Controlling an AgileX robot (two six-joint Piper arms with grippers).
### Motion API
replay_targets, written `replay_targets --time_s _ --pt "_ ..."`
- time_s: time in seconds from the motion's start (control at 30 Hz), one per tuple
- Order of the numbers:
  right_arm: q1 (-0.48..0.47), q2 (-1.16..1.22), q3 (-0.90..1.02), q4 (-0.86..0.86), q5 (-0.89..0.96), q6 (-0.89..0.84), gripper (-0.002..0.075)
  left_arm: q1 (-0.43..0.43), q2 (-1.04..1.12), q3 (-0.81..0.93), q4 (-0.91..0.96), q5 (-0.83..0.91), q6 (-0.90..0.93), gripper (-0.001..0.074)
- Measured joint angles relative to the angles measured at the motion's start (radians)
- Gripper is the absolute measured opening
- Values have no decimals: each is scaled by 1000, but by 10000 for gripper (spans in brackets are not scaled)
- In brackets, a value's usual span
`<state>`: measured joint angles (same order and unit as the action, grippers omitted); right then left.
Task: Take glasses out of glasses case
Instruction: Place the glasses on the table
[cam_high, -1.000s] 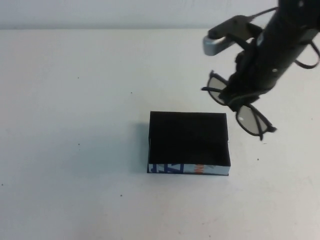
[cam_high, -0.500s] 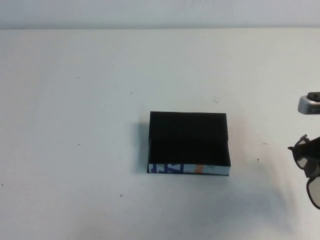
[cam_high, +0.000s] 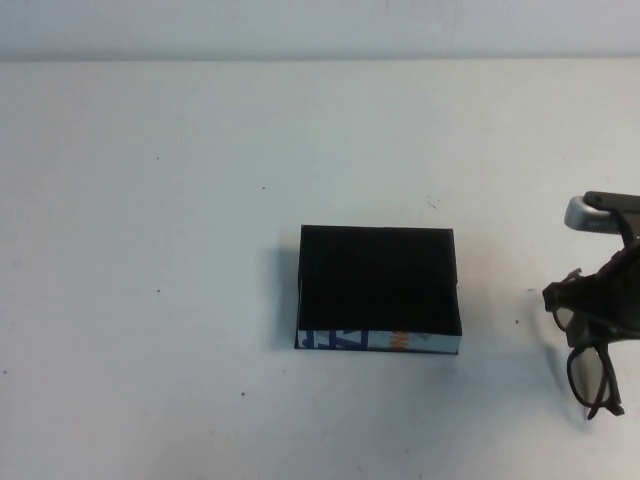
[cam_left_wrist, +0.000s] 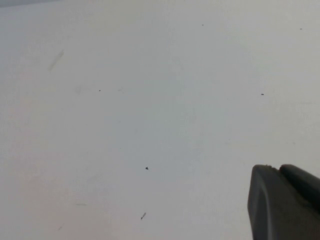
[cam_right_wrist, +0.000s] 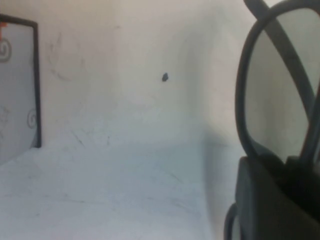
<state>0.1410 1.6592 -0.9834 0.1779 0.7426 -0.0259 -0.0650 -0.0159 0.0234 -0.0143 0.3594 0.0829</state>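
Now the right end effector (cam_high: 612, 300) hangs at the table's (cam_high: 150, 250) right edge, clamped on the glasses (cam_high: 585, 350), well right of the glasses case (cam_high: 378, 290). The left end effector (cam_left_wrist: 282, 202) hovers over bare table; it is closed.

The white table (cam_high: 150, 200) carries only the open glasses case (cam_high: 378, 288), lying flat near its centre, slightly toward 4 o'clock, printed side facing 6 o'clock.
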Motion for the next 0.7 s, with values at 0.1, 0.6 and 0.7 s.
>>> replay_targets --time_s 0.1,0.6,0.7 --pt "2 31 0 12 -2 -17 101 0 0 0 0 0 0 -4" --pt "7 -222 8 13 47 -33 298 0 0 0 0 0 0 -4" --pt "7 -389 45 8 43 -46 298 0 0 0 0 0 0 -5"
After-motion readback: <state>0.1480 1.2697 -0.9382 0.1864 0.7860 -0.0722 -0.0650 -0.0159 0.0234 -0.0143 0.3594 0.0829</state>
